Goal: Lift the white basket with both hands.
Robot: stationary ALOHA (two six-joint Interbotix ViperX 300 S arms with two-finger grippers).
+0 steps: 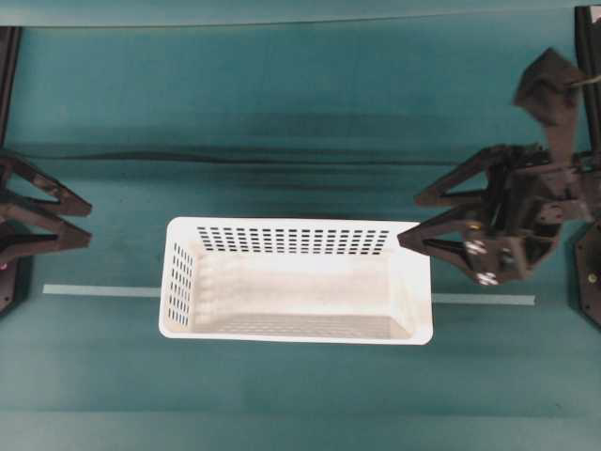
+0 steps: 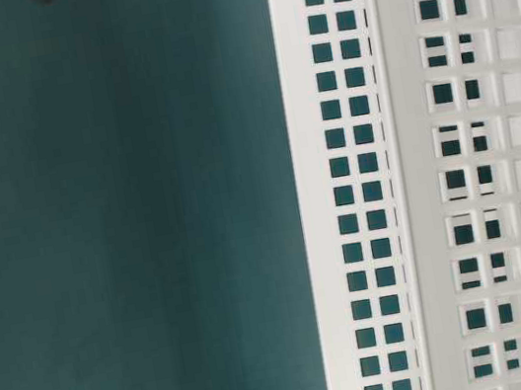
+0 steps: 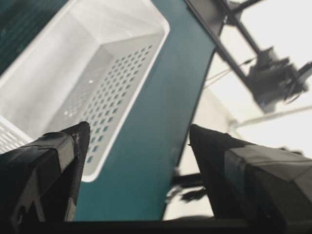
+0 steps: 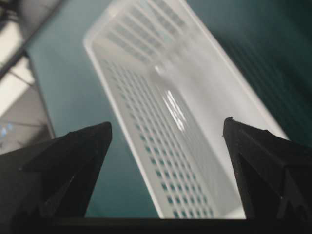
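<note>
The white basket [image 1: 291, 336] stands empty in the middle of the teal table, long side left to right. It also shows in the table-level view [image 2: 350, 190], the left wrist view [image 3: 97, 58] and the right wrist view [image 4: 185, 97]. My left gripper [image 1: 86, 224] is open and empty at the left edge, well apart from the basket's left end. My right gripper [image 1: 409, 219] is open and empty at the basket's far right corner, with one fingertip over the rim. In the right wrist view the basket's long wall lies between the open jaws [image 4: 166, 124]. The left jaws [image 3: 139, 131] frame bare table.
A pale tape strip [image 1: 94, 290] runs across the table under the basket and comes out on the right [image 1: 484, 300]. A dark crease in the cloth runs along the back. Black frame posts [image 1: 7, 75] stand at the side edges.
</note>
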